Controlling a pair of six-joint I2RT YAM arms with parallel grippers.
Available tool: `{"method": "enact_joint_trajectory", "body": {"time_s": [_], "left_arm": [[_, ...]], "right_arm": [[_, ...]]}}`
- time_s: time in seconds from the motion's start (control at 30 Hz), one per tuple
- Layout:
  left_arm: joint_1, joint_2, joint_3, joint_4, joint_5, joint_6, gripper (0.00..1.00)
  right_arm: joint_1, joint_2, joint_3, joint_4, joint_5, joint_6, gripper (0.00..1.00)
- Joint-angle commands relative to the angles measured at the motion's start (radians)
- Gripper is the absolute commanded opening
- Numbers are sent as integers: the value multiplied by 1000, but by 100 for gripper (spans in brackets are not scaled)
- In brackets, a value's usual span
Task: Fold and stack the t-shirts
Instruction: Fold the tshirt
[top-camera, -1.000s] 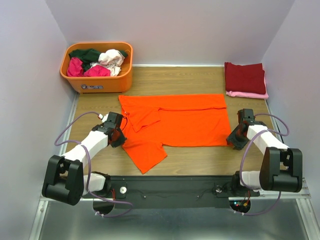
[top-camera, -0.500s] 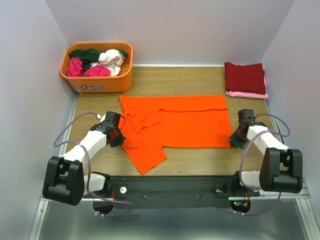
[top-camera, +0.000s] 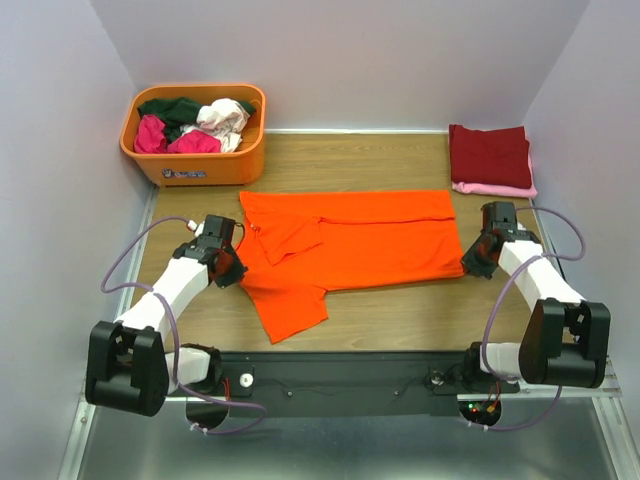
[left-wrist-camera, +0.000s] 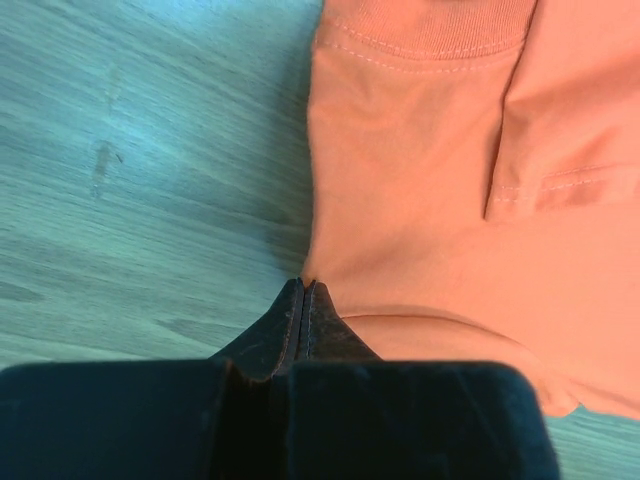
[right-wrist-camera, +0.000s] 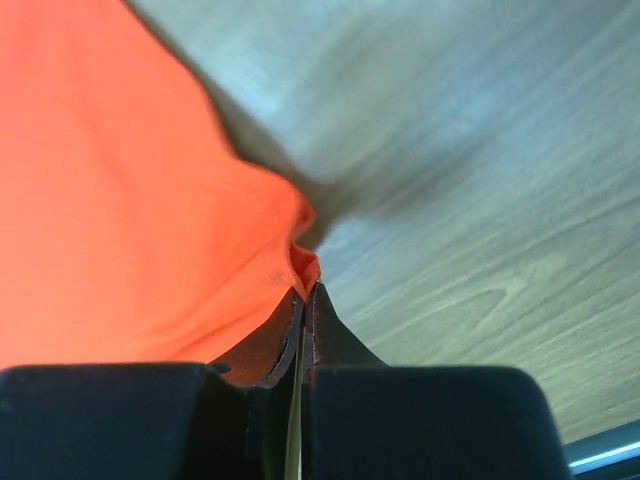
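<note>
From my overhead feed the orange t-shirt (top-camera: 350, 245) lies spread across the middle of the wooden table (top-camera: 400, 315), long side running 9 to 3 o'clock, with one part of it trailing toward 7 o'clock, nearest the arm bases. My left claw (top-camera: 233, 264) sits at the shirt's 9 o'clock edge; its wrist view shows the jaws pressed together with the hem of the cloth pinched right at the tips (left-wrist-camera: 303, 290). My right claw (top-camera: 472, 262) is at the 4 o'clock corner, also closed on the shirt, with a small bunch of orange fabric caught between its fingertips (right-wrist-camera: 303, 285) (that corner looks lifted a little off the wood). At 10 o'clock stands the orange tub (top-camera: 200, 160) holding loose shirts (top-camera: 190, 125) in green, magenta and whitish-pink. At 2 o'clock there is a folded dark red shirt (top-camera: 490, 155) resting on a pink shirt (top-camera: 495, 189) – both close to the orange one
</note>
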Motion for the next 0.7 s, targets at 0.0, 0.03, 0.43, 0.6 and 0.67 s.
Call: {"method": "enact_joint_trajectory", "body": {"time_s": [0.0,0.03,0.43,0.6,0.67], "left_arm": [[20,-5,58,-34,-22,34,0],[23,0,63,-34,-22,37,0],[46,92,162,-26,-8,69,0],[49,141,202,-19,1,78,0],[49,149,212,-19,1,78,0]], "right_arm": [[-7,-11,85,-21,9,-37,1],[-6,-5,95,-23,6,-43,1],[-6,144,237,-23,-28,-74,1],[-6,207,270,-23,-34,-87,1],[-6,218,286,-23,-35,-92,1]]}}
